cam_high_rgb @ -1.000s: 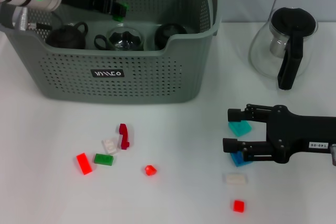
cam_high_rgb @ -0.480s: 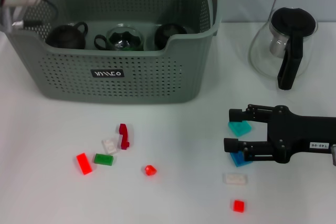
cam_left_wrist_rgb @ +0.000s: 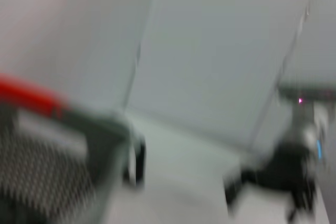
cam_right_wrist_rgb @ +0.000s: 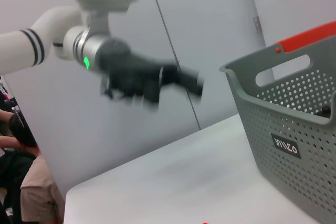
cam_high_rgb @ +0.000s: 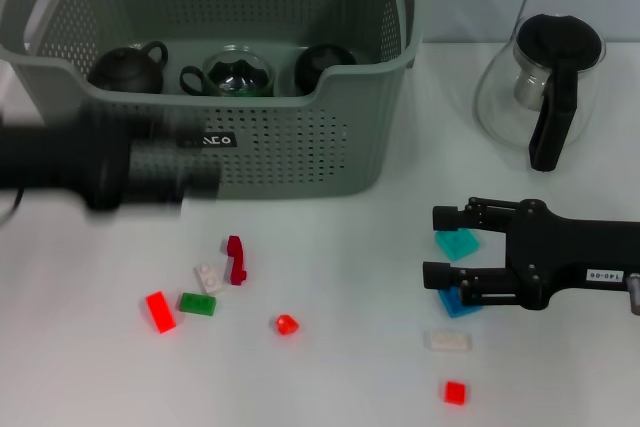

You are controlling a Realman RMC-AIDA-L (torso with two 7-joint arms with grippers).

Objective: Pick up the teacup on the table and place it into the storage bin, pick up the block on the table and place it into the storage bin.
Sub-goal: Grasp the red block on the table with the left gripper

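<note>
**A:** Where is everything relative to the storage bin (cam_high_rgb: 300, 137)?

**B:** The grey perforated storage bin sits at the far side of the white bench (cam_high_rgb: 330, 367). Inside it, against the front wall, are two dark teapots (cam_high_rgb: 127, 67) and a glass teacup (cam_high_rgb: 238, 75) between them. No teacup is left on the bench. In front of the bin lie small blocks: a dark red block (cam_high_rgb: 235, 259) nearest it, then a white block (cam_high_rgb: 208, 278), a green block (cam_high_rgb: 198, 303) and two red ones. A glass jug (cam_high_rgb: 540, 87) stands to the bin's right.

**A:** And the arms?

**B:** The left gripper (cam_high_rgb: 160, 175) is a dark motion-blurred shape crossing in front of the bin's front wall, above the cluster of blocks. Its jaws are partly open. The right gripper (cam_high_rgb: 440, 245) hovers low, well to the right of the bin, jaws spread apart and holding nothing, with a teal block (cam_high_rgb: 457, 242) and a blue block (cam_high_rgb: 455, 304) just beside them.

**A:** Which step is this?

**B:** Judging by the cup in the bin, the teacup part looks done and block picking is in hand. The next move likely calls for the left gripper to settle over one block, straddle it squarely, close and lift it over the bin's rim.
</note>
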